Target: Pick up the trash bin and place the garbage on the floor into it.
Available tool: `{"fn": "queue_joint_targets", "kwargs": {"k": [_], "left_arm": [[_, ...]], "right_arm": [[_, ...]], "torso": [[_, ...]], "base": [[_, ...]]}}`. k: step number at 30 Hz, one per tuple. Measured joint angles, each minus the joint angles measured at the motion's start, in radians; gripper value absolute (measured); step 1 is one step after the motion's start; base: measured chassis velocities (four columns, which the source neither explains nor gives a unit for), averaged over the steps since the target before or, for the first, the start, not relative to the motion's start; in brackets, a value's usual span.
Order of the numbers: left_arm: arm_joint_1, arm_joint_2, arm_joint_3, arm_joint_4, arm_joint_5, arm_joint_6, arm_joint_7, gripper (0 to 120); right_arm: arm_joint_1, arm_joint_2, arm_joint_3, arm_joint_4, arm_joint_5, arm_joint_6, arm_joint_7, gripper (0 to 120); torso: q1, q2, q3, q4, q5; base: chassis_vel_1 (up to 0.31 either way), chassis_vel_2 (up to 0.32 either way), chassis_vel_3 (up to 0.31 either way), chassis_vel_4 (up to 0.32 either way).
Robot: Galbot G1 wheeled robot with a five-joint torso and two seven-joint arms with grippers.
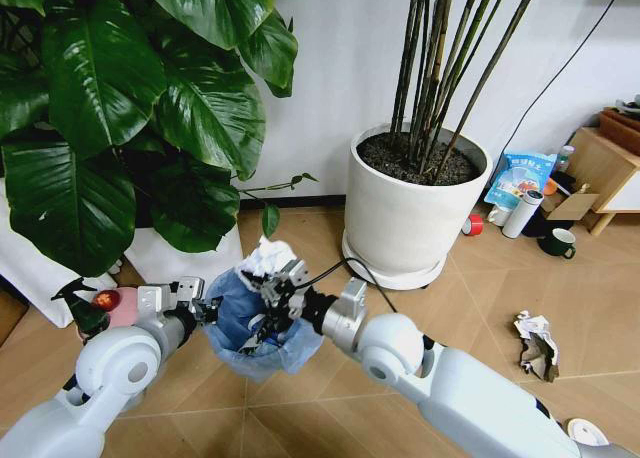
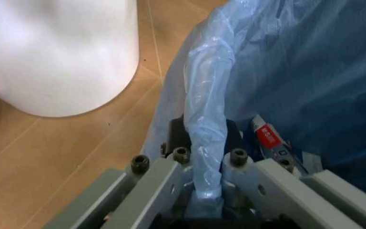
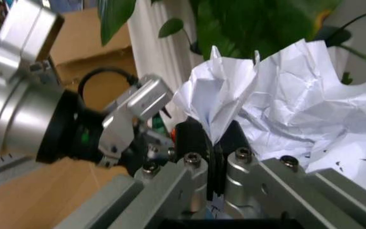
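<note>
Trash bin (image 1: 262,330) hangs off the parquet floor (image 1: 480,298), near centre, the left gripper (image 2: 209,191) clamped on its blue-bagged rim. Right gripper (image 3: 212,157) pinches a crumpled white paper wad (image 3: 297,114) over the bin's mouth. Another crumpled wad (image 1: 537,344) lies on the floor at right.

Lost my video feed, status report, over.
Left gripper shut on trash bin rim. Right gripper shut on paper wad, over bin. Crumpled scrap on floor.

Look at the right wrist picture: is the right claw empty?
No. The right claw is shut on a crumpled white paper wad, pinched between its dark pads.
</note>
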Motion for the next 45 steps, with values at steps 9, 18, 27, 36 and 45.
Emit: {"fn": "queue_joint_targets", "kwargs": {"k": [9,18,27,36,45], "left_arm": [[-0.002,-0.001,-0.001,0.002,-0.001,0.0,-0.001,0],[-0.005,-0.005,-0.002,0.003,0.0,0.0,0.001,0],[-0.005,-0.003,-0.006,0.003,0.001,0.0,0.002,0],[-0.003,-0.002,-0.016,0.006,0.006,0.0,0.003,0],[0.001,-0.005,-0.03,0.006,0.016,0.0,0.012,0]], "right_arm": [[0.002,0.015,-0.011,-0.022,-0.011,-0.003,-0.004,25],[-0.001,0.016,-0.006,-0.029,-0.019,0.0,-0.004,62],[-0.005,0.022,0.021,-0.036,-0.032,0.008,0.007,94],[-0.089,-0.038,0.204,0.007,-0.074,-0.038,0.109,100],[-0.315,-0.138,0.528,-0.033,-0.11,-0.049,0.098,100]], "torso": [[0.0,0.0,0.0,0.0,0.0001],[0.0,0.0,0.0,0.0,0.0001],[0.0,0.0,0.0,0.0,0.0001],[0.0,0.0,0.0,0.0002,0.0001],[0.0,0.0,0.0,-0.0002,0.0006]], "base": [[0.0,0.0,0.0,0.0],[0.0,0.0,0.0,0.0],[0.0,0.0,0.0,0.0],[0.0,0.0,0.0,0.0],[0.0,0.0,0.0,0.0]]}}
